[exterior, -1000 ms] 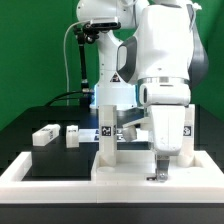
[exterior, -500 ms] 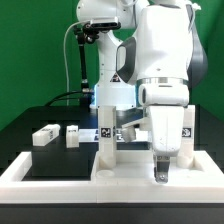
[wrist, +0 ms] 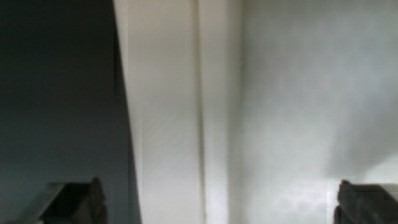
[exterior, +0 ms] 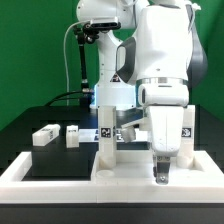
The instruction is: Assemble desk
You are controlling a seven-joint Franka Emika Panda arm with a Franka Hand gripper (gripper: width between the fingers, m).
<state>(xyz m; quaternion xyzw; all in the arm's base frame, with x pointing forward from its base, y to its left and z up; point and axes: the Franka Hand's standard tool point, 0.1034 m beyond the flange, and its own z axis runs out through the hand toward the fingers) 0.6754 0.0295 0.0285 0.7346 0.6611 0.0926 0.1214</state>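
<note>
At the front edge of the bench (exterior: 28,150) a white rim (exterior: 40,186) is seen, and the slab (exterior: 128,165) is laid flat just behind it, toward the front corner on the exterior view's right. The gripper (exterior: 160,176) is held low over the slab's front edge. In the wrist view its fingertips (wrist: 73,203) are seen wide apart (only blurred white surface lies between them). Two upright legs are stood on the slab. Farther back, toward the exterior view's left, two loose legs (exterior: 43,136) (exterior: 72,134) are found side by side.
</note>
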